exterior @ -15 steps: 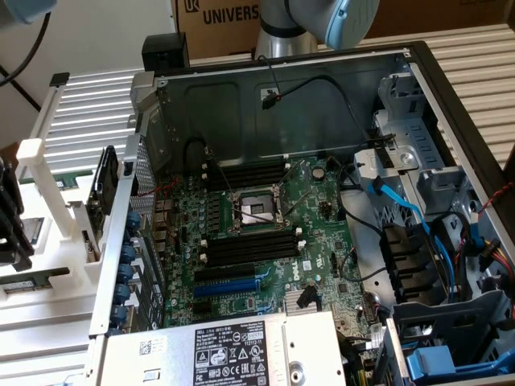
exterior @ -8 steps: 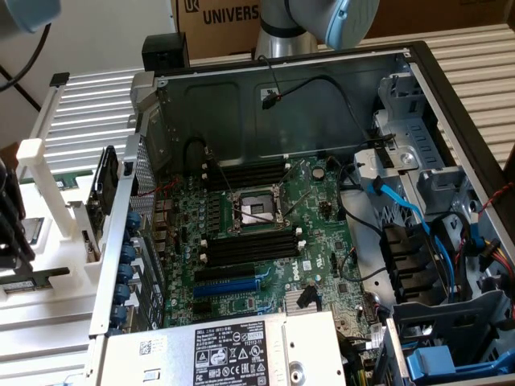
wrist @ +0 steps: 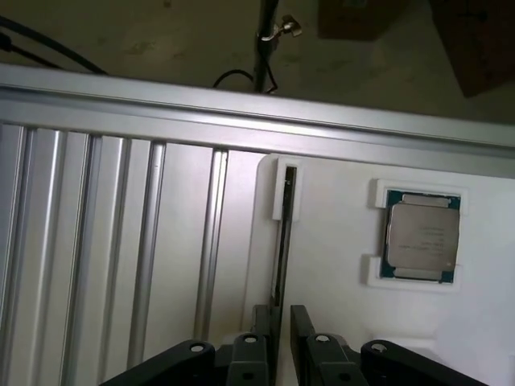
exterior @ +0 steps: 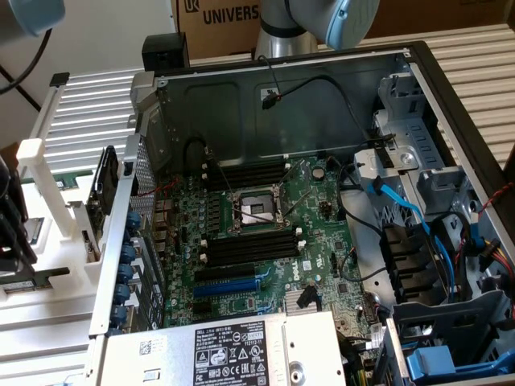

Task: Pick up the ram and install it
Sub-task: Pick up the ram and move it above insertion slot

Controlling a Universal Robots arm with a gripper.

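Note:
The ram (wrist: 282, 241) stands on its edge in a slot of a white holder (wrist: 338, 314), seen as a thin dark strip. My gripper (wrist: 280, 328) is right over its near end, open, with one black finger (wrist: 261, 326) on each side of the stick. Whether the pads touch it I cannot tell. In the exterior view the gripper (exterior: 11, 221) is a dark shape at the far left edge, above the white holder (exterior: 56, 241). Long black memory slots (exterior: 245, 173) with white end clips lie on the green motherboard (exterior: 314, 201) inside the open computer case.
A square silver processor chip (wrist: 422, 237) rests in a recess of the white holder beside the ram. The holder lies on a ribbed aluminium table (wrist: 121, 241). The case wall (exterior: 121, 233) stands between holder and motherboard. Cables (exterior: 402, 209) and drive bays crowd the case at the exterior view's right.

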